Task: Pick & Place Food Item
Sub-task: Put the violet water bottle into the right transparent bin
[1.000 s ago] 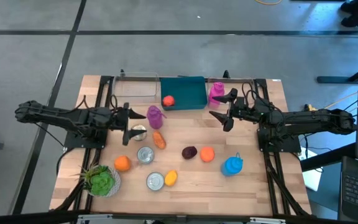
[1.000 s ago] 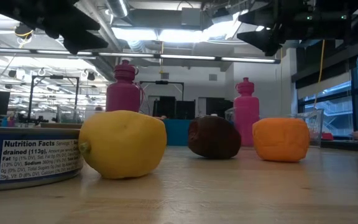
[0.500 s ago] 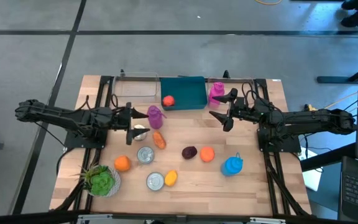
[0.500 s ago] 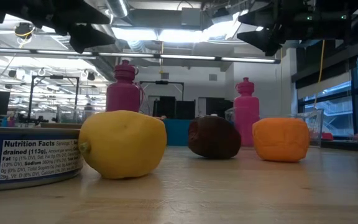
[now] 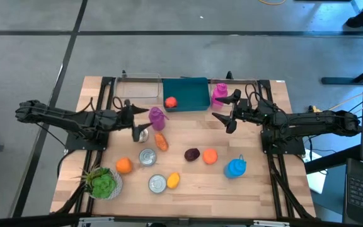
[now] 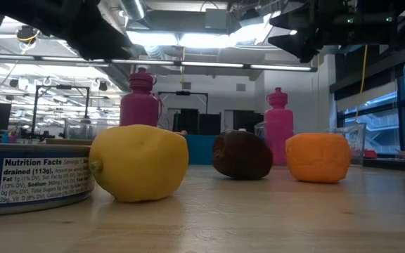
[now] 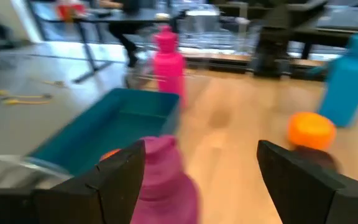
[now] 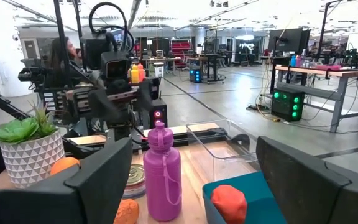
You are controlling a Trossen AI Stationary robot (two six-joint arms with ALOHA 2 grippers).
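Both arms hang above the wooden table (image 5: 257, 189) with jaws spread wide and nothing between them. The left gripper (image 5: 138, 125) hovers just left of the purple bottle (image 5: 157, 117), over a tin can (image 5: 141, 133) near the carrot-like orange piece (image 5: 161, 142); the right gripper (image 5: 227, 111) waits near the far right, beside the pink bottle (image 5: 218, 93). Food lies scattered on the table — a dark plum (image 5: 192, 154) touching or just beside an orange fruit (image 5: 210, 156) at centre, a lemon (image 5: 173, 180) beside a second can (image 5: 157, 183) at the near edge, another orange (image 5: 124, 166) near the potted plant (image 5: 103, 183). A red item (image 5: 170, 101) sits in the teal bin (image 5: 191, 94) at the far side, next to a clear container (image 5: 137, 88). A blue bottle (image 5: 235, 168) stands near right.
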